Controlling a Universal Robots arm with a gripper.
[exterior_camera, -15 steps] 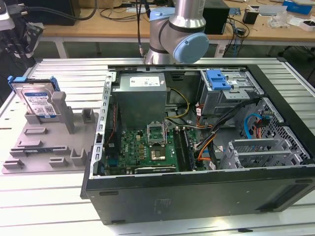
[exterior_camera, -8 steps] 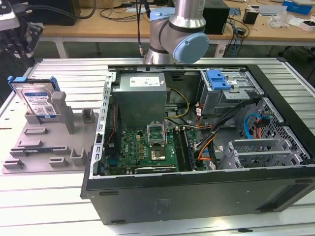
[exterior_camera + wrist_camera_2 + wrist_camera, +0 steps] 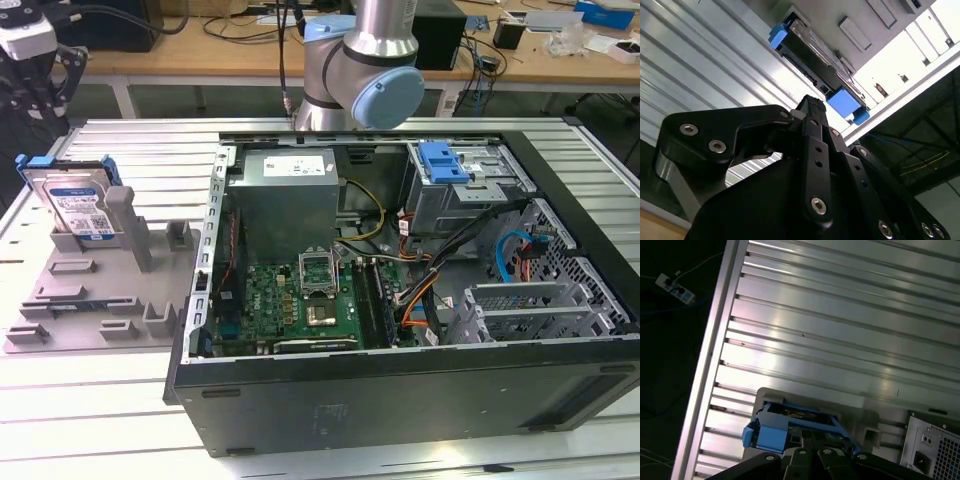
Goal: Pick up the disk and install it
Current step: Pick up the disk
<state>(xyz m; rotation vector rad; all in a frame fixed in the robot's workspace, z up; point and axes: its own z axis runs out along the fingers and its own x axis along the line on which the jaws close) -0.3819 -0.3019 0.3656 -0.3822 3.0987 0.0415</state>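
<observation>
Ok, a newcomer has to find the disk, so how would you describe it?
Find the open computer case, then the grey fixture plate on the exterior view's left of it. The disk leans at the plate's far end: silver, blue-labelled, blue-framed, among plain grey posts.

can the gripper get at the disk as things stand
Probably yes: the disk stands in the grey holder with its top edge bare, and nothing lies between it and the gripper.

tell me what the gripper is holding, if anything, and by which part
Nothing, it seems: the disk stands on edge in its grey holder, untouched, with the gripper close by.
</observation>
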